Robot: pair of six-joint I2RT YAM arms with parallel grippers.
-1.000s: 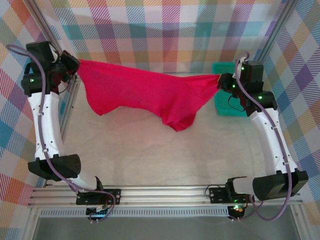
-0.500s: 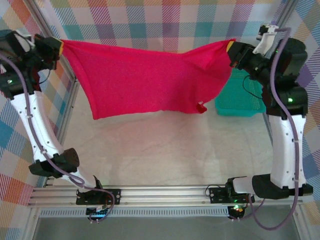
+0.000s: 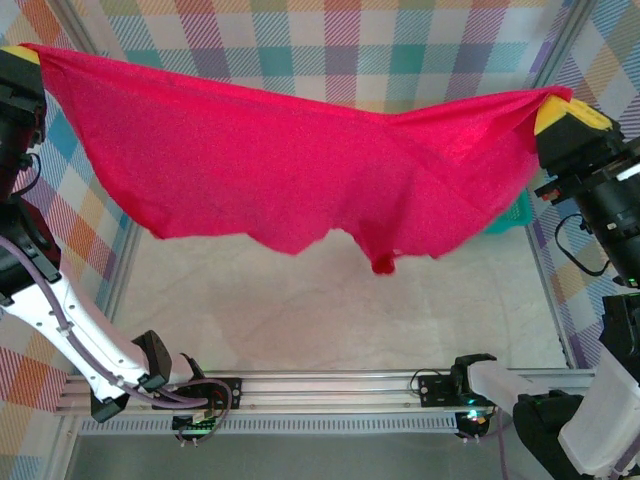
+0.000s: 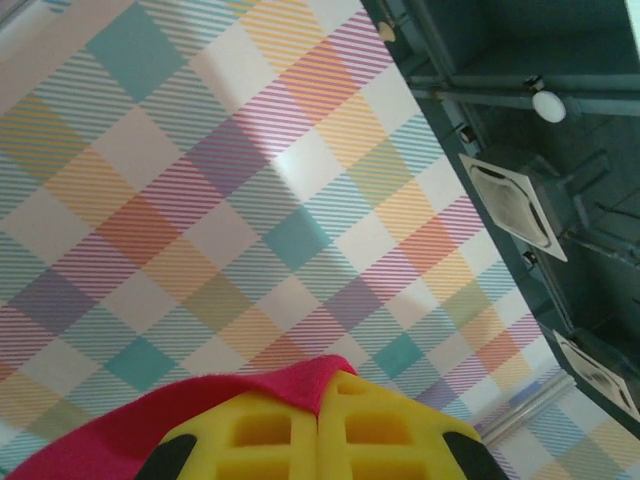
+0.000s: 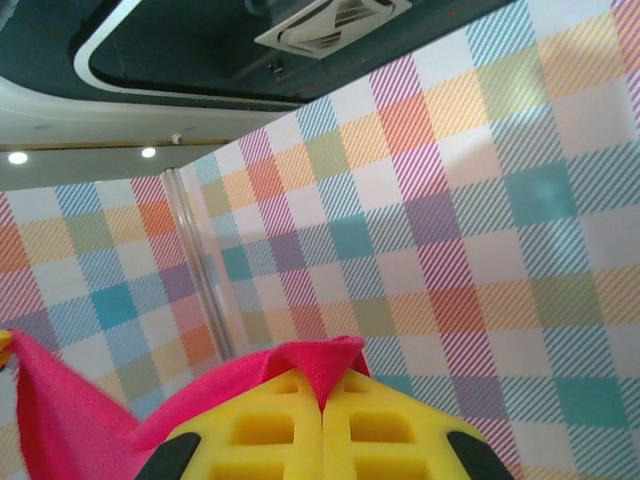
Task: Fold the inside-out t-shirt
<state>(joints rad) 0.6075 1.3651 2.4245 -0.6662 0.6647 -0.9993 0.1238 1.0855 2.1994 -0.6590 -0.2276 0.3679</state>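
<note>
The inside-out t-shirt (image 3: pixel 300 175), bright red, hangs stretched in the air between both arms, high above the table. My left gripper (image 3: pixel 22 58) pinches its left corner at the top left; in the left wrist view the yellow jaws are pressed together on red cloth (image 4: pixel 290 385). My right gripper (image 3: pixel 558 108) clamps the right corner at the upper right; in the right wrist view a red fold (image 5: pixel 325 365) pokes out between the shut yellow jaws. The shirt's lower edge sags in the middle, lowest at a point (image 3: pixel 383 263).
A teal plastic basket (image 3: pixel 515 212) stands at the back right, mostly hidden behind the cloth. The pale table surface (image 3: pixel 320 320) lies below the shirt. A metal rail (image 3: pixel 330 392) runs along the near edge. Checked walls enclose the workspace.
Both arms have risen and spread apart, lifting the t-shirt from well above the table to a high, wide stretch. Both grips have stayed shut on the cloth.
</note>
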